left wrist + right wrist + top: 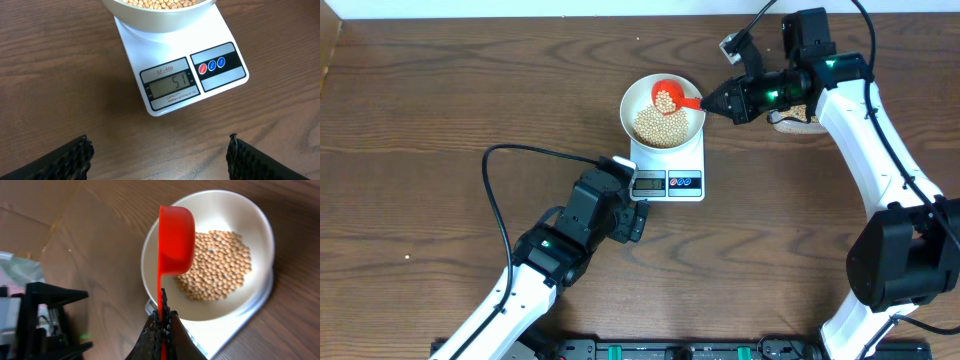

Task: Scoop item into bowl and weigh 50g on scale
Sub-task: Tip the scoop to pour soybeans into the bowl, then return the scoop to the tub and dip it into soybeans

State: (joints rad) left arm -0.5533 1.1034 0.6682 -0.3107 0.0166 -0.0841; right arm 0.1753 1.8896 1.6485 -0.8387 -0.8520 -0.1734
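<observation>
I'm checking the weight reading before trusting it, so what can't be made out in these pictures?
Overhead: the scale display is too small to read.
Left wrist: the bowl is cut off by the top edge.
Right wrist: the red scoop shows side-on, its inside hidden; the bowl covers most of the scale.

Clock bearings run from the table's centre in the overhead view, with 12 at the far edge.

1. Dark brown wood-grain table [420,120].
2. Red plastic measuring scoop [668,97], a round cup on a narrow flat handle: 12 to 1 o'clock, raised off the tabletop, handle pointing toward 3 o'clock.
3. Thin black cable [492,200]: 9 o'clock, rising in a loose arc above the wood from the left arm.
4. Clear plastic tub [785,124]: 2 o'clock, only part of the rim showing.
5. White band [520,8]: 12 o'clock, along the far edge.
6. Black rail with green markings [680,350]: 6 o'clock, along the near edge.
</observation>
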